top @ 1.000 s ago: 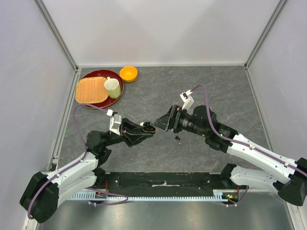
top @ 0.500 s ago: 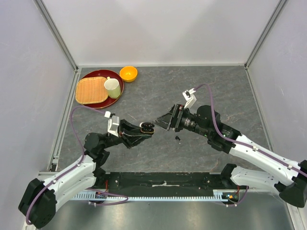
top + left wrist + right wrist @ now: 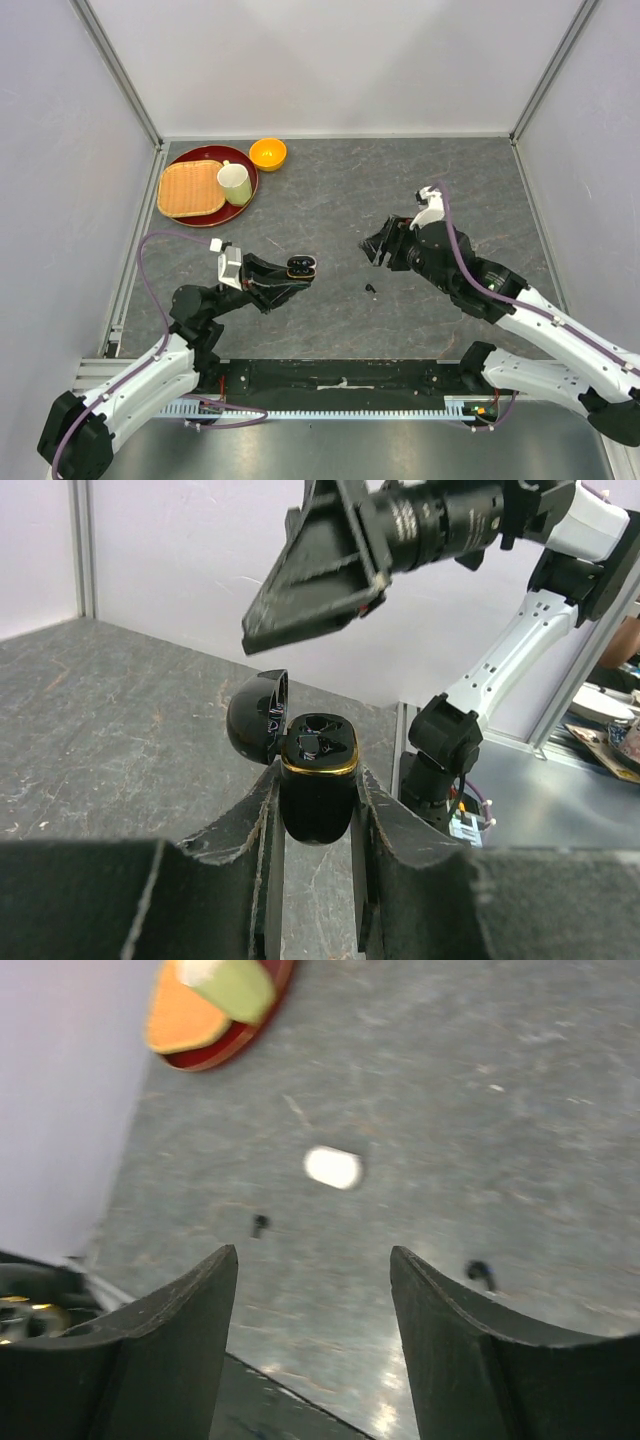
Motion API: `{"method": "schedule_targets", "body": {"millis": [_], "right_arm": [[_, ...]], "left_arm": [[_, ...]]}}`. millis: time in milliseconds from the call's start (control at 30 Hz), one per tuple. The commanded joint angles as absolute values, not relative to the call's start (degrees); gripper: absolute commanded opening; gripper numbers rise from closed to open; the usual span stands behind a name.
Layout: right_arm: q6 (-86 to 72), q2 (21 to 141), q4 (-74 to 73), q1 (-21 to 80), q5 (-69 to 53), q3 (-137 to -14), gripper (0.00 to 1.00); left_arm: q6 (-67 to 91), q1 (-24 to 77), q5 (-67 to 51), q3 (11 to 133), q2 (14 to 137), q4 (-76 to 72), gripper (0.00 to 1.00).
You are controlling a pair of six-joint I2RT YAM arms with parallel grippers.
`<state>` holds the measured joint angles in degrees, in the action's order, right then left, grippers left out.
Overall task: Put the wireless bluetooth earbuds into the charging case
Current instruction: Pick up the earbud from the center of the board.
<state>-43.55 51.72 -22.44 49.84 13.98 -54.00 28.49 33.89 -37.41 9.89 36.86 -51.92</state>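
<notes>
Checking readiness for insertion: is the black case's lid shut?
No, the lid stands swung open beside the black case, exposing its inside.

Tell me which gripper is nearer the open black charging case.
Left. The left gripper is clamped on the black charging case; the right gripper hangs open to its right, clear of it.

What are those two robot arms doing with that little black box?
They're putting earbuds away. The left gripper has its jaws shut on the black charging case, holding it up with its lid flipped open. The right gripper hovers over the table with open jaws, holding nothing. One black earbud lies on the table between the arms, not yet in the case.
</notes>
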Motion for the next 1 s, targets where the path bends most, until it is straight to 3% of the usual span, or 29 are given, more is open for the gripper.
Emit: {"method": "schedule_targets", "body": {"millis": [0,133,400,967], "right_arm": [[-34.99,55.87,-31.37,49.31,20.65,-52.13,0.65],[-32.43,64.84,-34.01,49.04,21.18,-51.33,0.59],[-28.04,80.84,-31.11,49.13,19.42,-54.05,0.56],[-25.84,93.34,-26.54,48.17,16.79,-55.90,0.47]], "left_arm": [[27.25,34.10,-35.07,9.32,35.34,-52.12,0.02],[27.16,34.10,-35.07,9.40,35.25,-51.86,0.02],[27.51,34.10,-34.89,10.11,34.37,-51.50,0.02],[26.10,34.10,-36.83,10.63,33.58,-50.01,0.02]]}}
